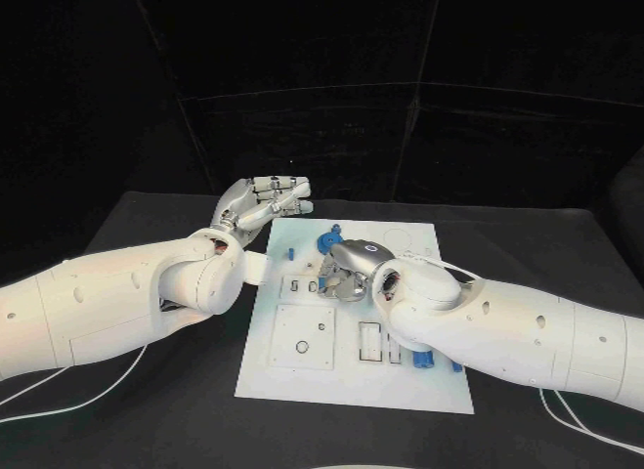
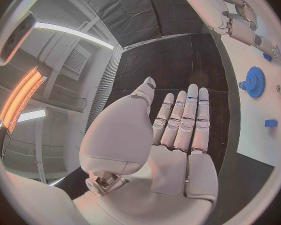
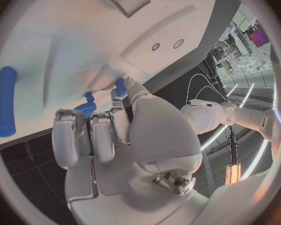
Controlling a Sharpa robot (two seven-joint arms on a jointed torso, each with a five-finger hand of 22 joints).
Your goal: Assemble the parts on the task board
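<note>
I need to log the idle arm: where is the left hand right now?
In the head view the left hand is raised off the far left corner of the task board, holding nothing, with the blue gear the nearest part on its right.

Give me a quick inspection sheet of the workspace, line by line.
Surface: black table, bare around the board.
Job's things: white task board; blue gear on it; blue parts at its near edge.
Clutter: nothing seen.
Hands: left hand raised beside the board's far corner, fingers straight, holding nothing; right hand raised above the board, fingers curled at a small blue part; hold unclear.
Cables: white cable on the table.
Surroundings: black backdrop.
</note>
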